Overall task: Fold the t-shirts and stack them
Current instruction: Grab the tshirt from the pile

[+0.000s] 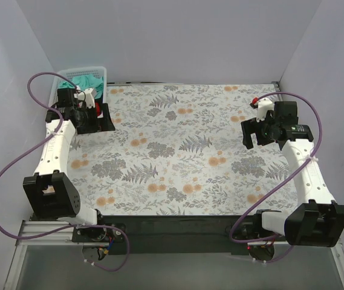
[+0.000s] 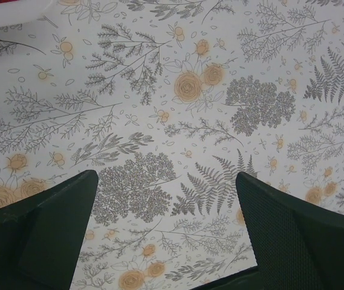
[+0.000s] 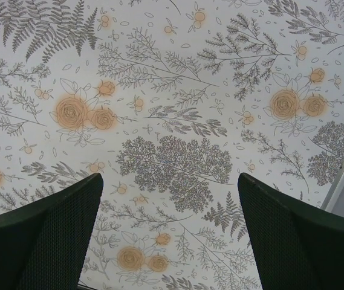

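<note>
Hovering wide-open over flower-print tablecloth [image 1: 190, 139]: left claw [image 2: 165, 174], right claw [image 3: 170, 176] | crumpled teal t-shirt [image 1: 90, 80] in lattice basket [image 1: 84, 69]

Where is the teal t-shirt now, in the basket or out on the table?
In the basket. The teal t-shirt lies bunched inside its white walls, at the far left corner.

Top view: the basket [image 1: 81, 69] sits in the upper left corner, at the table's [image 1: 184, 157] far edge, with t-shirts [image 1: 90, 80] heaped inside it. The left gripper [image 1: 101, 119] hangs just below the basket, over the table's left side. Across at mid-right, well apart, is the right gripper [image 1: 253, 134], also over the table.
</note>
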Tool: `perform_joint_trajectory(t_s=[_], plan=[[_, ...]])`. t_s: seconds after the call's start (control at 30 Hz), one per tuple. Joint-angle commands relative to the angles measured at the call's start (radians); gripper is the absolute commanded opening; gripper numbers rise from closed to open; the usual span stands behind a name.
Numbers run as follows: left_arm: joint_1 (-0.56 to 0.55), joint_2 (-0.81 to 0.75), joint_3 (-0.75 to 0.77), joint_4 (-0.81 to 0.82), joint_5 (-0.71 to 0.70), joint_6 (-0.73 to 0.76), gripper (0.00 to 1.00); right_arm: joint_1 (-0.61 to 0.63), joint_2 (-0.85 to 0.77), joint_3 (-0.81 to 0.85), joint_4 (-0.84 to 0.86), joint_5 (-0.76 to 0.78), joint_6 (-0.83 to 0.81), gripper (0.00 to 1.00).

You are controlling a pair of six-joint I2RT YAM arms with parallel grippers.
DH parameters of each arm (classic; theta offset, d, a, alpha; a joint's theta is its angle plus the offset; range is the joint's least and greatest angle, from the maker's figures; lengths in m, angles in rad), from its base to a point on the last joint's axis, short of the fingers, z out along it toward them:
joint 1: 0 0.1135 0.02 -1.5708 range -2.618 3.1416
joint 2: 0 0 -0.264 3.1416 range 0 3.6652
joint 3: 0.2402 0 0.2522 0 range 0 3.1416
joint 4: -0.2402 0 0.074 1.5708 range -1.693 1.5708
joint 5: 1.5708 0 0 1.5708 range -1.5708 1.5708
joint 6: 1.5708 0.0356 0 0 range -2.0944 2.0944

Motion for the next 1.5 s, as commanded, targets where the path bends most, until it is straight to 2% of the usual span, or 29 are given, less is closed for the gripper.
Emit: perform_joint_trajectory(t_s=[0.0, 0.2, 0.27, 0.3, 0.43, 0.47, 0.57, 0.67, 0.77, 1.1, 1.2, 1.23, 1.27, 1.33, 1.37, 1.4, 1.47], plan=[[0.0, 0.024, 0.067, 0.055, -0.028, 0.013, 0.98, -0.001, 0.004, 0.017, 0.03, -0.007, 0.01, 0.98], [0.028, 0.21, 0.323, 0.081, -0.077, 0.01, 0.98, -0.001, 0.027, 0.033, 0.025, -0.012, 0.01, 0.98], [0.06, 0.341, 0.542, 0.054, -0.08, 0.002, 0.98, -0.001, 0.033, 0.039, 0.021, -0.007, 0.009, 0.98], [0.06, 0.341, 0.543, 0.05, -0.097, 0.0, 0.98, -0.001, 0.03, 0.037, 0.022, -0.009, 0.007, 0.98], [0.111, 0.526, 0.802, 0.018, -0.163, -0.018, 0.98, -0.001, 0.038, 0.025, 0.025, -0.035, 0.006, 0.98], [0.147, 0.6, 0.919, 0.004, -0.154, -0.026, 0.98, -0.001, 0.04, 0.025, 0.025, -0.038, 0.006, 0.98], [0.206, 0.7, 1.044, -0.032, -0.117, -0.053, 0.97, -0.003, 0.055, 0.025, 0.025, -0.036, 0.007, 0.98], [0.214, 0.739, 0.985, 0.036, -0.192, -0.03, 0.95, -0.003, 0.059, 0.01, 0.028, -0.041, 0.004, 0.98], [0.218, 0.74, 0.841, 0.147, -0.237, -0.003, 0.94, -0.003, 0.07, -0.007, 0.034, -0.049, 0.004, 0.98], [0.217, 0.919, 0.844, 0.176, -0.18, -0.007, 0.92, -0.003, 0.132, 0.002, 0.036, -0.038, 0.004, 0.98], [0.212, 0.959, 0.859, 0.181, -0.183, -0.013, 0.82, -0.003, 0.148, 0.011, 0.033, -0.035, 0.004, 0.98], [0.211, 0.962, 0.859, 0.181, -0.181, -0.013, 0.74, -0.003, 0.15, 0.013, 0.034, -0.032, 0.004, 0.98], [0.209, 0.953, 0.861, 0.178, -0.174, -0.013, 0.55, -0.003, 0.156, 0.014, 0.033, -0.032, 0.006, 0.98], [0.211, 0.924, 0.85, 0.187, -0.154, -0.021, 0.34, -0.003, 0.161, 0.02, 0.033, -0.033, 0.006, 0.98], [0.211, 0.874, 0.83, 0.207, -0.149, -0.026, 0.11, -0.003, 0.161, 0.025, 0.031, -0.038, 0.007, 0.98], [0.211, 0.846, 0.821, 0.216, -0.148, -0.033, 0.02, -0.003, 0.159, 0.025, 0.031, -0.039, 0.007, 0.98], [0.212, 0.785, 0.815, 0.24, -0.149, -0.043, 0.0, -0.003, 0.152, 0.022, 0.031, -0.041, 0.007, 0.98]])
